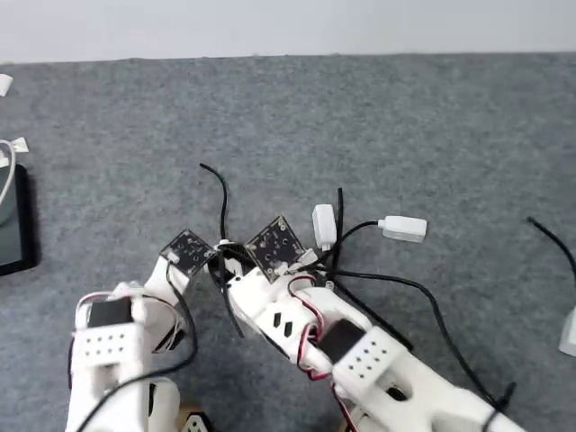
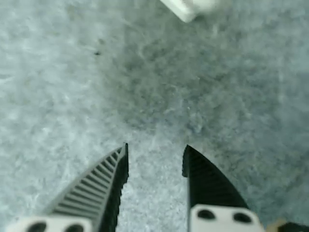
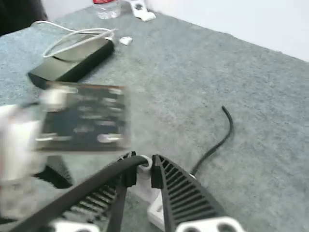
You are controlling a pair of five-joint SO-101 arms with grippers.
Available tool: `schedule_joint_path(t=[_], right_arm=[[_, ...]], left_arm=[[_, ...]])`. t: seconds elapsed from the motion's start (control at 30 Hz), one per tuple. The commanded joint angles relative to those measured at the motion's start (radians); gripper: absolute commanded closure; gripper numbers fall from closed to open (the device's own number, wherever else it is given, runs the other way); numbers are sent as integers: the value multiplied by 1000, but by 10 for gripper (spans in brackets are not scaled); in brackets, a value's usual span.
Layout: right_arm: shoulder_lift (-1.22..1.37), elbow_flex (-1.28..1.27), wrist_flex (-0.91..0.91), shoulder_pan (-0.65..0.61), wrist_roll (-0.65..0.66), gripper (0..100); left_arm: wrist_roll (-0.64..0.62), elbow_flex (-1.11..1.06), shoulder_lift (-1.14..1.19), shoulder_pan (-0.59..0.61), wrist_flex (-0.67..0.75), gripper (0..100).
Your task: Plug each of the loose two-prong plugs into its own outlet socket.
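A grey, carpet-like table [image 1: 405, 117] carries a white plug [image 1: 324, 225] and, near it, a second plug [image 1: 403, 229], both trailing black cords [image 1: 432, 306]. A flat black box [image 1: 13, 220] lies at the table's left edge, well apart from them.

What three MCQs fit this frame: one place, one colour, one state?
1. Where does the box lie?
A) at the table's left edge in the high view
B) between the arms
C) on a plug

2. What colour is the cable?
A) white
B) black
C) red

3. How is the left gripper?
A) shut on a plug
B) shut, empty
C) open, empty

Answers:
1 A, the box sits at the high view's left edge.
2 B, the cable runs black over the grey table.
3 C, its fingers stand apart over bare table.
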State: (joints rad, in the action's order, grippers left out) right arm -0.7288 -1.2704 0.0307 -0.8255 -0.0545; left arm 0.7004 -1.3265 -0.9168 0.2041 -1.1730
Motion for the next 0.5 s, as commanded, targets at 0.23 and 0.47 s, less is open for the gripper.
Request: schedule_joint_path(t=[0.23,0.47], right_arm=[[383,124,-306,59,48,991],[412,150,-325,70,63,991]], left_arm=[[-44,-68,-276,2,-87,880],[-44,-68,-276,2,-87,880]])
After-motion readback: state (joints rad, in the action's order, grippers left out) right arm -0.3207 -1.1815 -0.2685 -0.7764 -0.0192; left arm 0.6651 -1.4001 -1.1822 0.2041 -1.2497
